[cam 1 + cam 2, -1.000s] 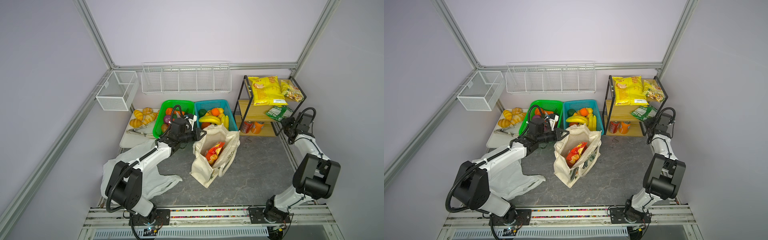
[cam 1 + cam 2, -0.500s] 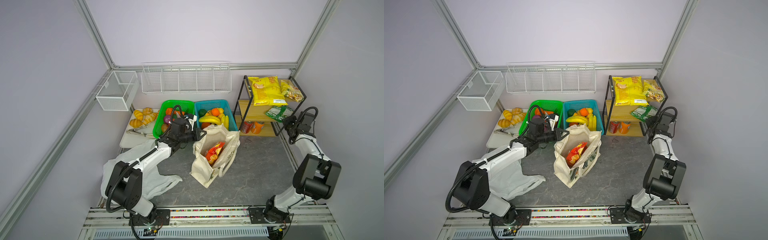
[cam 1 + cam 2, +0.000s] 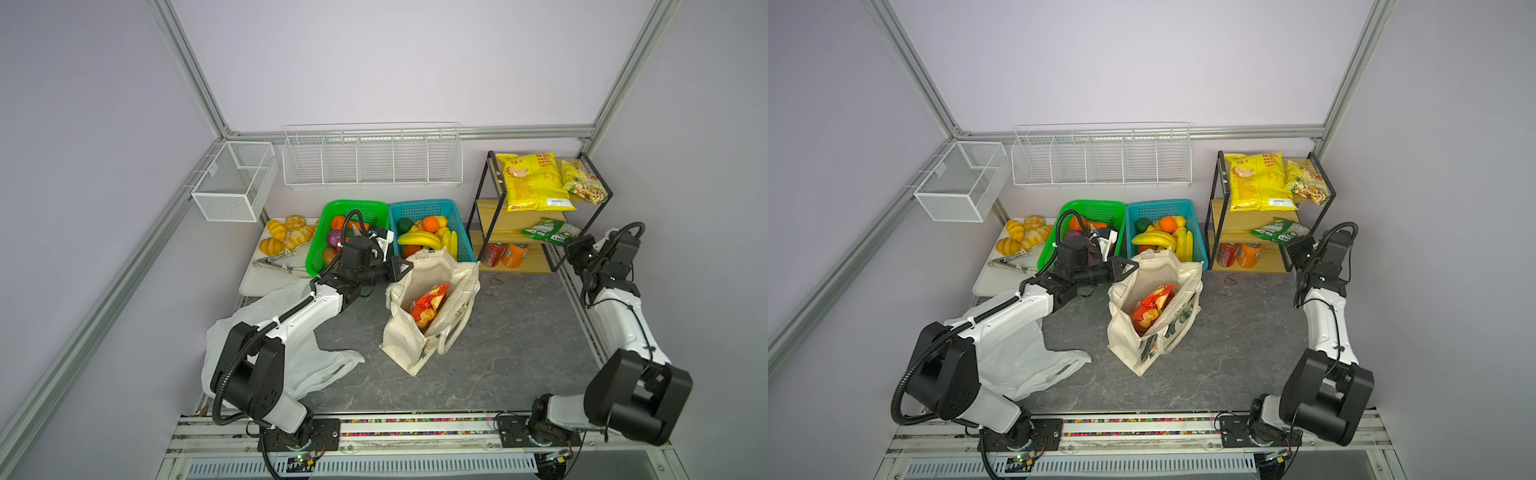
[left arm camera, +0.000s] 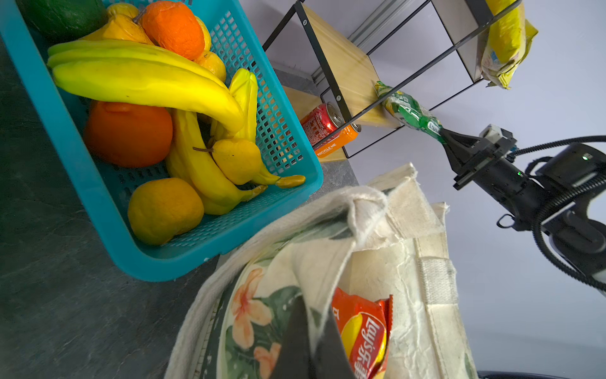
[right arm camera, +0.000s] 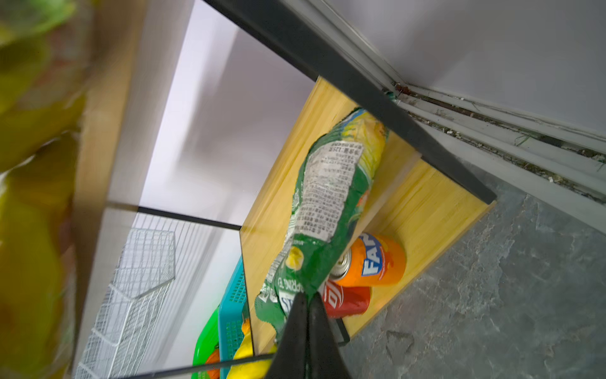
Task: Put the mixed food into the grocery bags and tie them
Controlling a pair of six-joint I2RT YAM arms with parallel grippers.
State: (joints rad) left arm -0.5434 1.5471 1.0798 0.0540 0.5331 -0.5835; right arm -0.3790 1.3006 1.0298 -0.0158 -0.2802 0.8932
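**A:** How far along are we?

**B:** Early, imo. One red packet (image 3: 428,305) is sitting inside the tote (image 3: 405,345), which is standing open mid-bench (image 3: 519,332). L fingers (image 3: 400,267) are pinching its rim, closed on the fabric, prob. holding the mouth open.

**A:** And the R side?

**B:** R fingers (image 5: 300,311) are clamping one end of the green packet (image 5: 328,197). It's resting on the middle shelf (image 3: 492,210) w/ that end sticking past the edge. It's not lifted off yet, afaict.

**A:** What's left?

**B:** Plenty. The banana (image 3: 419,239) & oranges (image 3: 434,223) are sitting in the blue basket (image 3: 419,203) just behind the tote. The white bag (image 3: 316,365) is lying flat by the L arm's base, looking empty. Nothing's tied.
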